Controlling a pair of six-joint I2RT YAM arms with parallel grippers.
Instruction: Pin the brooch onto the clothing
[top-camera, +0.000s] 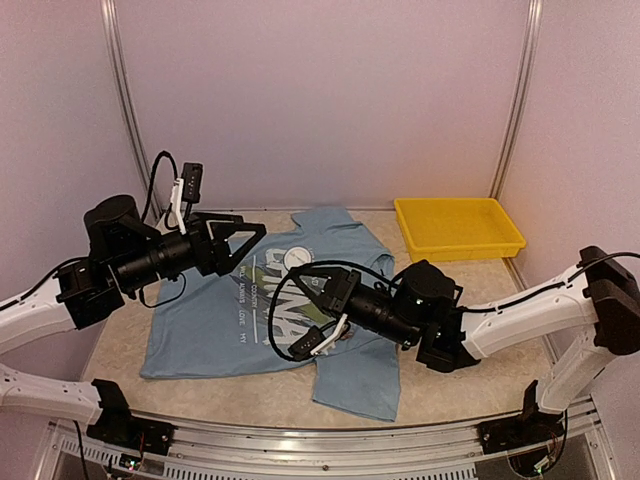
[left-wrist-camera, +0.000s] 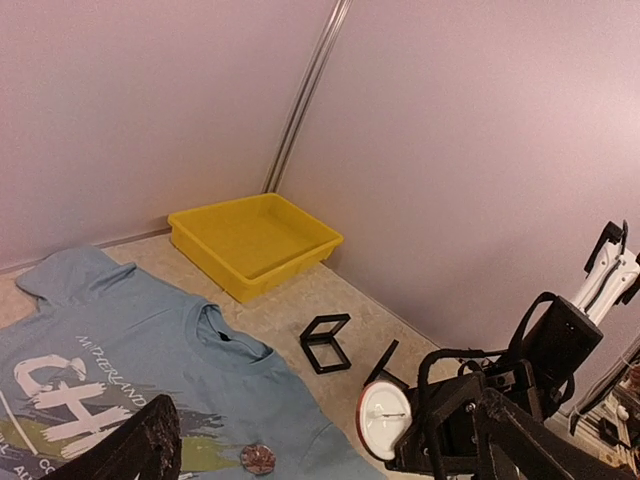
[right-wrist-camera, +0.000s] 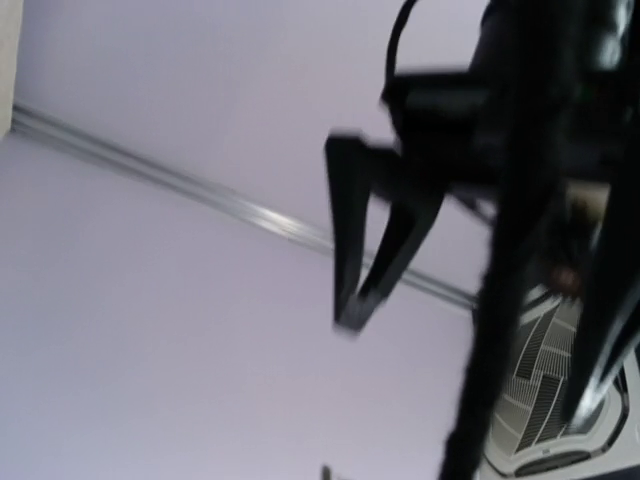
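Note:
The light blue T-shirt (top-camera: 230, 320) lies flat on the table, print up; it also shows in the left wrist view (left-wrist-camera: 120, 350). My right gripper (top-camera: 308, 268) hovers over the chest, shut on a round white brooch (top-camera: 297, 258). The brooch's back and pin face the left wrist camera (left-wrist-camera: 384, 417). My left gripper (top-camera: 238, 245) is open and empty, raised over the shirt's hem end and pointing at the brooch. A second small reddish round badge (left-wrist-camera: 258, 458) sits on the shirt's chest. The right wrist view is blurred and shows the wall and the left gripper's fingers (right-wrist-camera: 365, 240).
A yellow tray (top-camera: 458, 228) stands at the back right, also in the left wrist view (left-wrist-camera: 255, 240). Two small open black box frames (left-wrist-camera: 325, 343) lie on the table between shirt and tray. Walls close in the back and sides.

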